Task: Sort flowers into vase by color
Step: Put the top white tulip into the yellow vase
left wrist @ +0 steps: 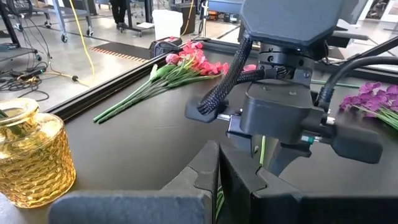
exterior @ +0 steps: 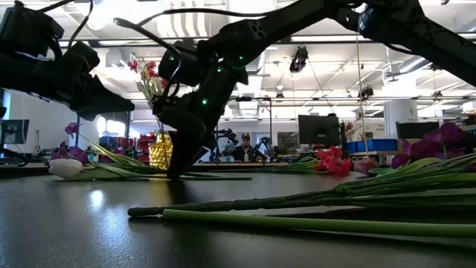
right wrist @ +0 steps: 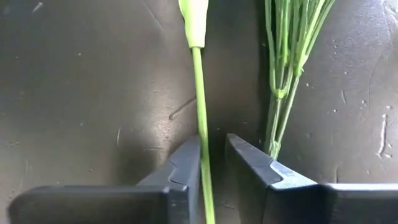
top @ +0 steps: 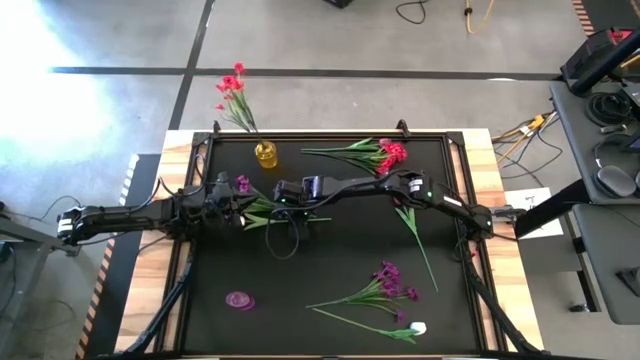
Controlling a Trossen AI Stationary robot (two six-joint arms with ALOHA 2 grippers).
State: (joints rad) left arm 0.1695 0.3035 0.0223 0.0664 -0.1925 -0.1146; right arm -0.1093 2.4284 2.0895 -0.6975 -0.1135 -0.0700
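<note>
A yellow glass vase (top: 266, 154) at the far left of the black mat holds red flowers (top: 232, 92). A purple round vase (top: 239, 299) stands near the front. Red sprigs (top: 378, 155) lie at the back. Purple sprigs (top: 385, 285) and a white bud (top: 417, 327) lie at the front right. A purple-bloomed sprig (top: 256, 210) lies mid-left. My right gripper (right wrist: 213, 162) points steeply down over it, slightly open, with one green stem (right wrist: 200, 106) between its fingers. My left gripper (left wrist: 217, 180) hovers shut beside it. My right gripper's fingers come from above, slanting, one on each side of the green stem (right wrist: 203, 163), which lies on the mat and runs along them. The stem sits close against the inner side of one finger (right wrist: 186, 168). Whether it touches, I cannot tell.
A loose single stem (top: 415, 235) lies right of centre. A bundle of thin stems (right wrist: 283, 93) lies just beside my right gripper. Long stems (exterior: 312, 216) cross the near right of the mat. Raised black rails (top: 330, 136) and wooden strips edge the mat.
</note>
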